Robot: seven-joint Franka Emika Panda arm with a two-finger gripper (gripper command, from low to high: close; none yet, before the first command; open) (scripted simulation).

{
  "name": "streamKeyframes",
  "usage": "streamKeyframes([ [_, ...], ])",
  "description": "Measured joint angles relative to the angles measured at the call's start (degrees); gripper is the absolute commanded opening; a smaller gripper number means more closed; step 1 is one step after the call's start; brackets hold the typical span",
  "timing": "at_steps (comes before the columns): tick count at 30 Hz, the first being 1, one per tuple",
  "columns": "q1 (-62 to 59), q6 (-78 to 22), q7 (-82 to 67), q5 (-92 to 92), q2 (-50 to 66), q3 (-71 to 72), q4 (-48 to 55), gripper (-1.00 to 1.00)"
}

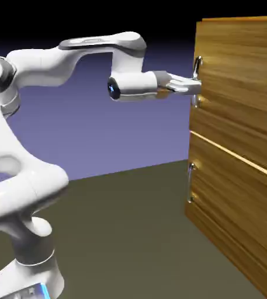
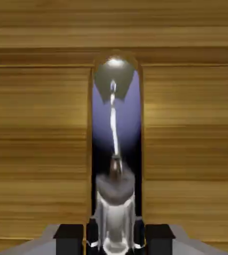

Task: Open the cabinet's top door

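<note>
The cabinet of golden-brown wood stands at the right of the exterior view. Its top door looks flush with the cabinet front and carries a vertical silver handle at its left edge. My gripper reaches in level from the left and is shut on that handle. In the hand view the mirror-like handle rises as a tall arch between my dark fingertips, my gripper clamped around its middle. The top door's wood fills the rest of that view.
Below the top door sits the lower door with its shorter silver handle. The dark floor stretches between my base and the cabinet. My arm arches high from the lower left.
</note>
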Motion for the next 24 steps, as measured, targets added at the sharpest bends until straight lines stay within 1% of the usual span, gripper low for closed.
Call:
streamKeyframes([
  [6,12.46,-7.14,2.54,-8.08,-2.59,-11.47,-10.32,-1.00],
  [13,24.26,-17.16,7.38,-21.49,-9.00,-26.00,-22.03,-1.00],
  [18,29.05,-25.15,10.85,-32.34,-14.31,-36.39,-28.55,-1.00],
  [24,30.87,-35.53,13.93,-45.93,-19.29,-48.85,-33.31,-1.00],
])
